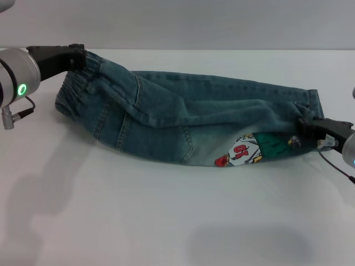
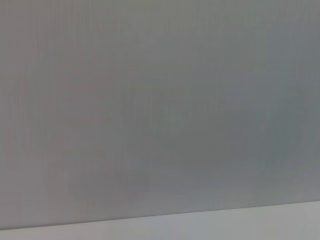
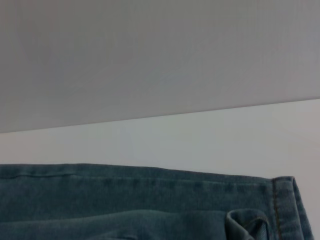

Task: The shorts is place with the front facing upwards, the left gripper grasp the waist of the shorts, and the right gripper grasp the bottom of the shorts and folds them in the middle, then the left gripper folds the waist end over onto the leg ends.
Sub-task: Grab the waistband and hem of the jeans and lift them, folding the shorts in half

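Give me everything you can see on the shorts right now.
The shorts are blue-green denim, folded lengthwise on the white table, stretched between the arms. The left gripper pinches the gathered elastic waist; the right gripper is closing on the leg ends. A colourful printed emblem shows along the near edge. Fabric sags, wrinkled, midway.

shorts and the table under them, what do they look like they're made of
The shorts look like faded blue-green denim: visible seams, a stitched hem, soft folds, a gathered elastic waist and a colourful printed patch. The table looks like a smooth, matte white surface, perhaps laminate; its material is unclear.
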